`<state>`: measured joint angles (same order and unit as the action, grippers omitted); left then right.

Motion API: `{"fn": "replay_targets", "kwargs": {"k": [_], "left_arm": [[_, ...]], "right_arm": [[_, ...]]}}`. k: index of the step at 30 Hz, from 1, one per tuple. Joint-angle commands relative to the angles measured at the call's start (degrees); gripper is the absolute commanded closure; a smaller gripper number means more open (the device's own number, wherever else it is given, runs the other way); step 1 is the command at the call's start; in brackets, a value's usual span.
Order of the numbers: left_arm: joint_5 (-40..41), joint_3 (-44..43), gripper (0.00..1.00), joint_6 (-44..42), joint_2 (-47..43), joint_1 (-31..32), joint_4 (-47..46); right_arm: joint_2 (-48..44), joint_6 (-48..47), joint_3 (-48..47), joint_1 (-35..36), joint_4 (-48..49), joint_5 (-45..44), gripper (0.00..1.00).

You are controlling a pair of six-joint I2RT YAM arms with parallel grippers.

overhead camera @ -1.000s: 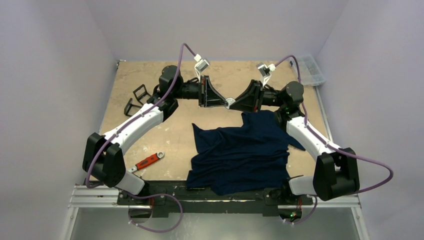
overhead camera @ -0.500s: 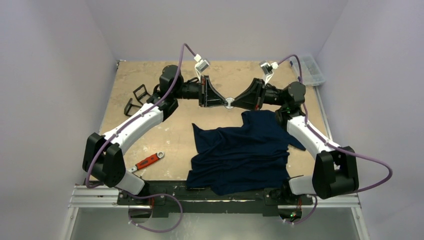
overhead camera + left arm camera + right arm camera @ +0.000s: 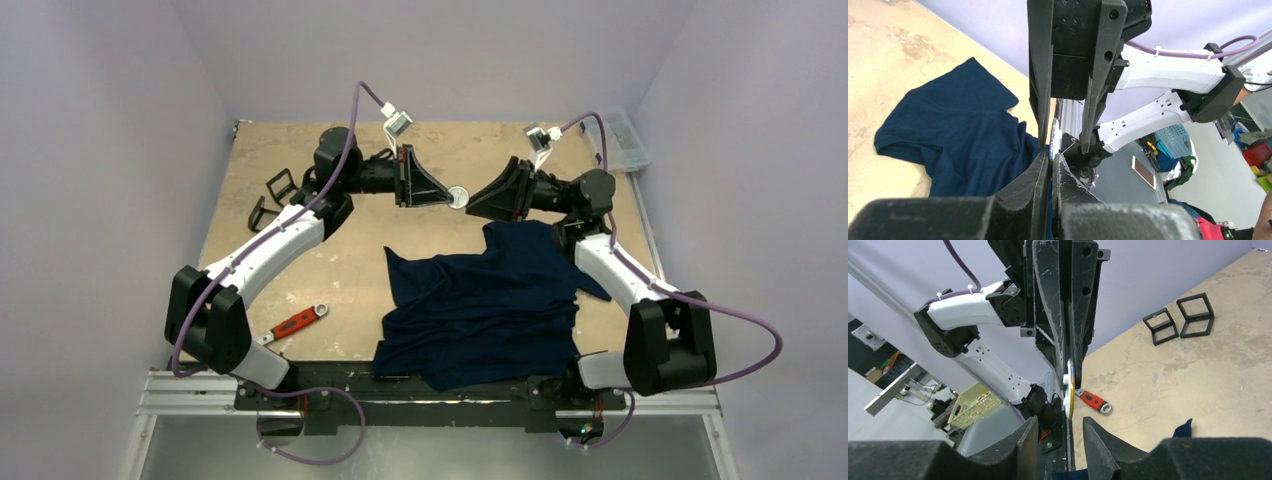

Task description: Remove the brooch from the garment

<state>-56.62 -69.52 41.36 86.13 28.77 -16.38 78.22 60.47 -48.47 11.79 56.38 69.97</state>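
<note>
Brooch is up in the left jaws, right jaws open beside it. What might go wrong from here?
1. The left gripper pinches the brooch only by its edge, at the tips of its jaws, well above the table. A slip would likely drop it, perhaps into the folds of the garment.
2. The right gripper stands open close to the brooch. A sideways move may knock it loose.

right gripper point(image 3: 472, 204): you see its jaws now parted, drawn back right, off the brooch point(image 3: 458, 196)
left gripper point(image 3: 446, 199): holds the brooch alone now
brooch: has shifted slightly far
</note>
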Motion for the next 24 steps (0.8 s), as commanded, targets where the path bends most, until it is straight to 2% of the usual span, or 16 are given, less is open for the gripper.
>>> {"fn": "replay_targets", "kwargs": {"k": [1, 5, 10, 16, 19, 24], "left_arm": [[-0.53, -0.7, 1.0, 3.72, -0.03, -1.09, -5.51], [-0.59, -0.71, 1.0, 3.75, 0.26, -1.01, -5.82], [-0.84, -1.26, 1.0, 3.78, 0.27, -0.55, -5.62], [-1.19, -1.42, 1.0, 3.44, 0.22, 1.04, -5.61], [-0.76, -1.44, 1.0, 3.12, 0.31, 1.27, -4.76], [-0.21, -2.24, 1.0, 3.36, 0.78, 1.51, -3.91]], "right_arm": [[-2.2, -0.09, 0.5, -1.41, 2.99, 1.89, 0.55], [-2.79, -1.82, -0.14, -1.37, 1.29, -0.28, 0.45], [-2.45, -7.61, -1.96, -1.14, -5.73, -1.5, 0.41], [-1.37, -7.99, -3.71, -0.97, -5.6, -1.69, 0.39], [-0.86, -5.36, -3.43, -0.82, -1.65, -0.95, 0.41], [0.7, 4.04, -1.43, -0.71, 10.34, -0.07, 0.43]]}}
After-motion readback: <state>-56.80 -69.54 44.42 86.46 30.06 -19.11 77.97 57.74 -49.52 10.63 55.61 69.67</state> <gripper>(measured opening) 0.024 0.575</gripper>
